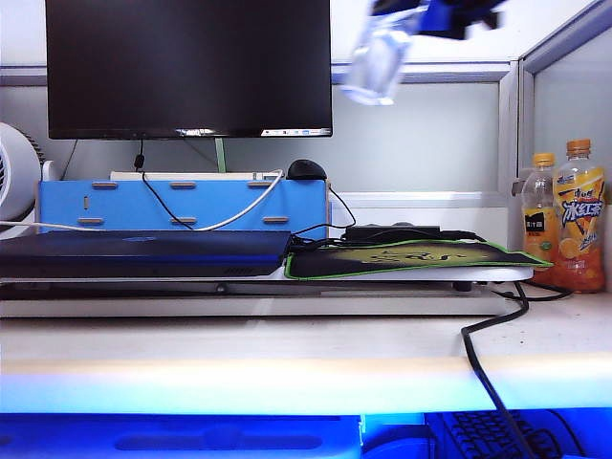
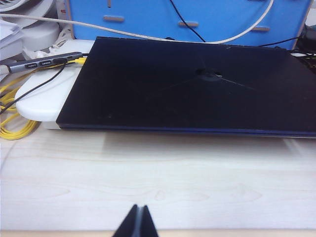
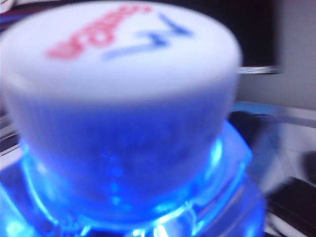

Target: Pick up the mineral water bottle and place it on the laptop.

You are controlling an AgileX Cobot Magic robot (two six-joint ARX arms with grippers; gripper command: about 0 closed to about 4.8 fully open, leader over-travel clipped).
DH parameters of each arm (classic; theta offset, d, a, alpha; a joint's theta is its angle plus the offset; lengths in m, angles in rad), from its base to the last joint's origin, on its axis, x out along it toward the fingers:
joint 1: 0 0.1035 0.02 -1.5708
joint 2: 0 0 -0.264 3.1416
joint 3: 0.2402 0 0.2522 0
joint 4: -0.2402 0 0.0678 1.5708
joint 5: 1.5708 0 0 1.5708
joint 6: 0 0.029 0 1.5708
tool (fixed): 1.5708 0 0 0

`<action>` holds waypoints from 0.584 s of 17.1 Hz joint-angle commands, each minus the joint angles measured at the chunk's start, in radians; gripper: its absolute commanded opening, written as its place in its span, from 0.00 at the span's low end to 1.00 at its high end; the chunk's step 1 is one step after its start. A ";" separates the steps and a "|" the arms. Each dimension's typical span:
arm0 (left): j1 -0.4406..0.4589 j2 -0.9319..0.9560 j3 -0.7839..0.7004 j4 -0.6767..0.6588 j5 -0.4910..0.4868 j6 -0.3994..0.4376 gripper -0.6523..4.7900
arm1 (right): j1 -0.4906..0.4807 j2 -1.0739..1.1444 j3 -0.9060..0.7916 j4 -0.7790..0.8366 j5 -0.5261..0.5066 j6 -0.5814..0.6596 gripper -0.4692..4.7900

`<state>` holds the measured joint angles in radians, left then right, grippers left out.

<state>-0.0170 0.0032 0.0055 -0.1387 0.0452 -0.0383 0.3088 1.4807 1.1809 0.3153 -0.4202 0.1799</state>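
From the exterior camera I see the mineral water bottle [image 1: 381,59] only as a motion-smeared streak, and the right tool [image 1: 442,13] above it is cut off by the top edge. My right wrist camera is filled by the blurred white cap [image 3: 121,74], hiding that tool's fingers. Only the left tool's [image 2: 137,223] closed tips show.

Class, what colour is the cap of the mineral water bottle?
White, with red and blue lettering on top; the mineral water bottle's cap shows best in the right wrist view.

Pale wood desk [image 1: 287,363] — grey partition [image 1: 421,134] behind.

glossy laptop [image 2: 187,89], clear plastic mineral water bottle [image 1: 381,57]
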 commanded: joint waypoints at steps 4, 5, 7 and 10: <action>0.001 -0.002 0.001 0.004 0.003 0.001 0.12 | 0.137 0.169 0.197 0.024 -0.005 -0.001 0.10; 0.001 -0.002 0.001 0.005 0.003 0.001 0.12 | 0.155 0.197 0.227 0.026 -0.004 -0.002 0.10; 0.001 -0.002 0.001 0.004 0.003 0.001 0.12 | 0.201 0.274 0.320 0.026 0.003 -0.001 0.10; 0.001 -0.002 0.001 0.005 0.003 0.001 0.12 | 0.249 0.360 0.424 0.019 0.010 -0.002 0.10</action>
<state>-0.0170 0.0032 0.0055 -0.1387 0.0452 -0.0383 0.5449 1.8328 1.5703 0.2733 -0.4129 0.1787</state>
